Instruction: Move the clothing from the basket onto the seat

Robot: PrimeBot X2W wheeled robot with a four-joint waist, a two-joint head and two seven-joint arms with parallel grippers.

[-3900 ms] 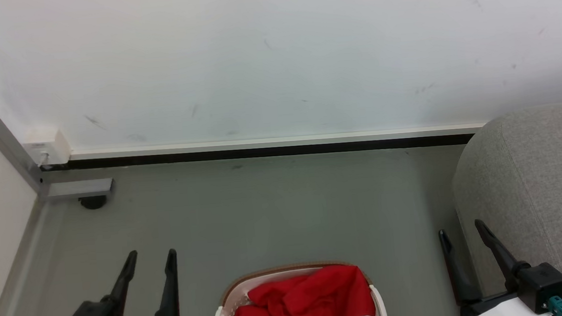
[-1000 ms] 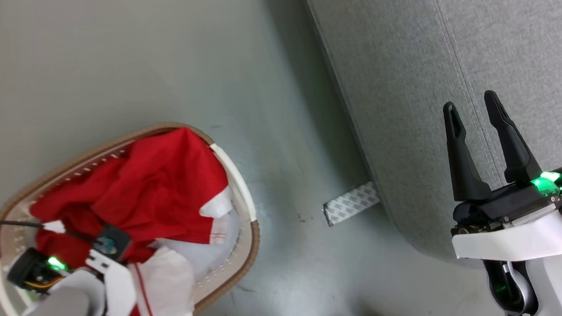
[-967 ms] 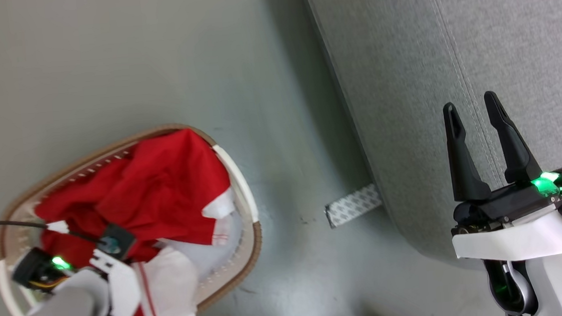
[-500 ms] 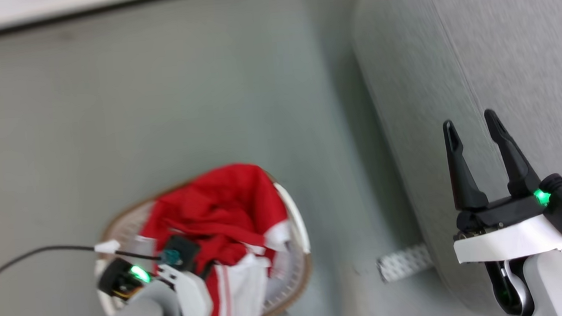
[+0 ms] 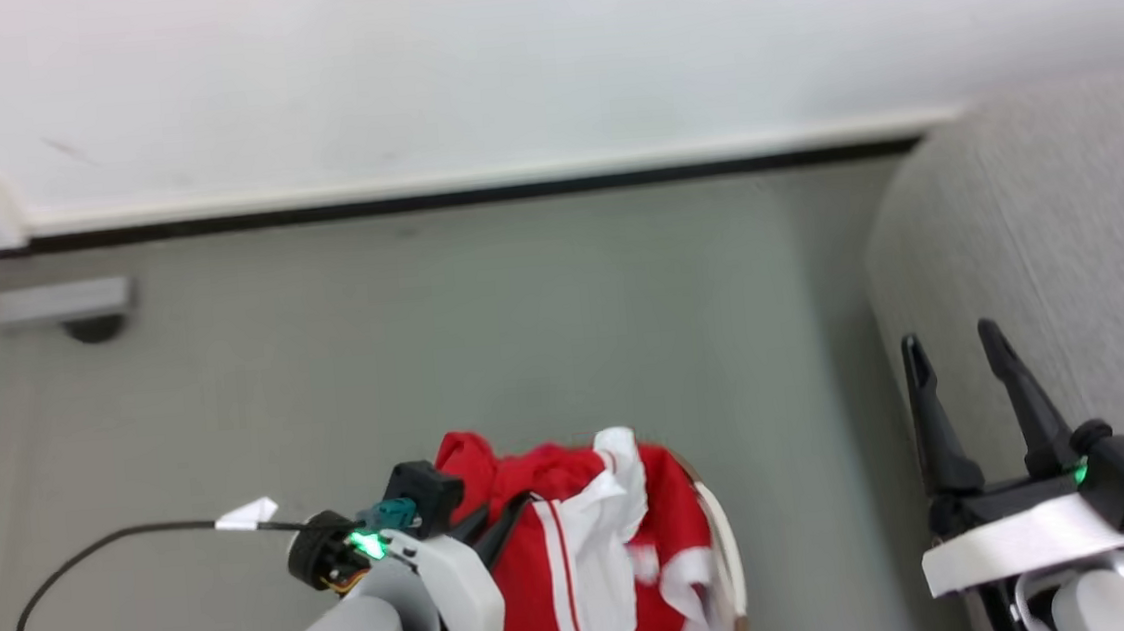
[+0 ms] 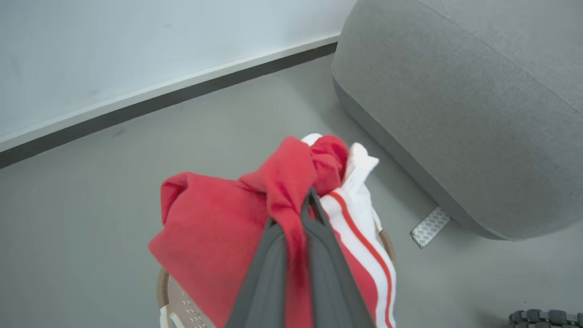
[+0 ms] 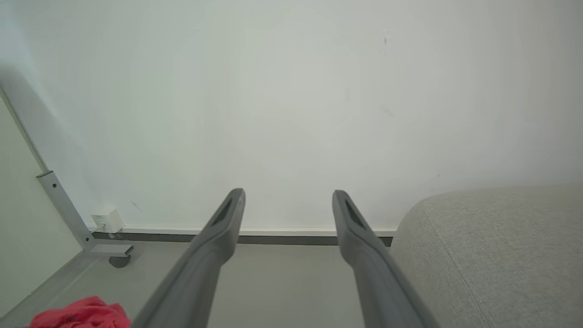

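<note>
While the left claw (image 6: 309, 196) pinches a bunched fold of the clothing (image 6: 214, 228) just above the basket (image 6: 163, 291), the rest drapes down toward it. That trailing cloth could snag the basket and tip it, or slip free short of the seat (image 6: 455, 114). The right claw (image 5: 950, 337) stands wide and empty. No writing is legible.

head: downward | left wrist: close over clothing (image 6: 218, 228) | right wrist: facing wall (image 7: 291, 114) | shared: seat (image 5: 1066, 216)
</note>
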